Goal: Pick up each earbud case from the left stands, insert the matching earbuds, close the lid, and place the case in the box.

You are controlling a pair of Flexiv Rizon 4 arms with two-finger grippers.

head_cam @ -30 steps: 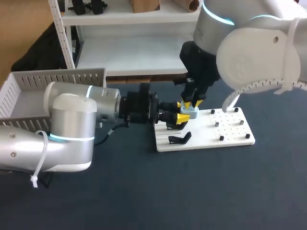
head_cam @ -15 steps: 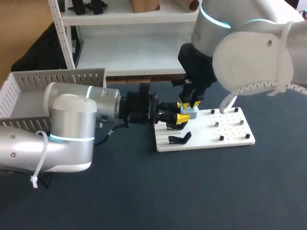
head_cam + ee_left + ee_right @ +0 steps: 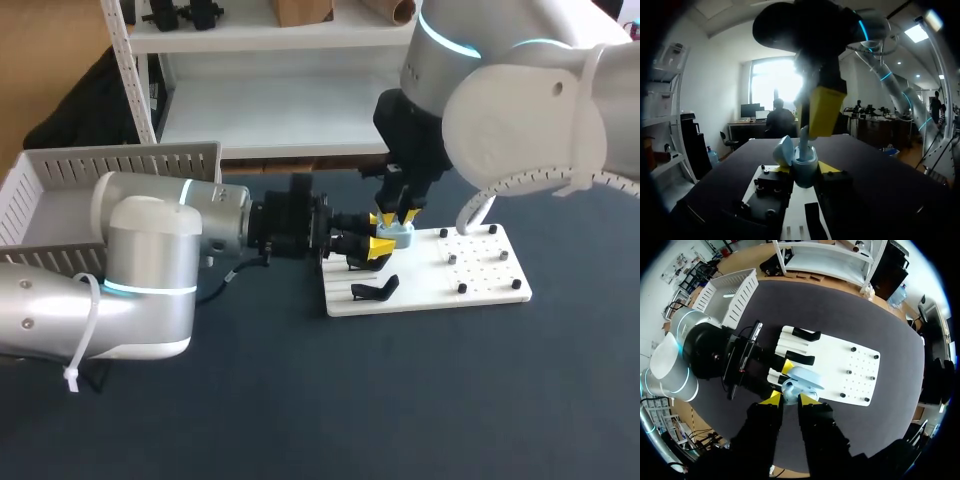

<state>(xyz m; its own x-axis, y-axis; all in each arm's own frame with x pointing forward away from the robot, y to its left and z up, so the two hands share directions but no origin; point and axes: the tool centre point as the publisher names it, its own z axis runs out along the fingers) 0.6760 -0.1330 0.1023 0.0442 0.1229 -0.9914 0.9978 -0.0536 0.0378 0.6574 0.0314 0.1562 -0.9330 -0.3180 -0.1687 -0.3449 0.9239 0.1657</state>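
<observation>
A light blue earbud case [image 3: 398, 236] with its lid [image 3: 785, 150] open is held just above the white board [image 3: 485, 280]. My left gripper [image 3: 373, 247] comes in level from the left and is shut on the case body [image 3: 805, 172]. My right gripper [image 3: 398, 216] hangs straight above it, shut on a pale earbud [image 3: 803, 137] whose lower end reaches into the open case. In the right wrist view the case [image 3: 804, 377] lies just ahead of my right gripper [image 3: 790, 399], and the earbud between the tips is hard to make out.
The white board [image 3: 852, 357] carries several small black pegs [image 3: 461, 287] on its right half and black stands [image 3: 376, 290] on its left half. A white slatted basket [image 3: 60, 185] stands at the table's far left.
My right arm has shifted a touch to the left above the case. My left arm and the case have stayed where they were.
</observation>
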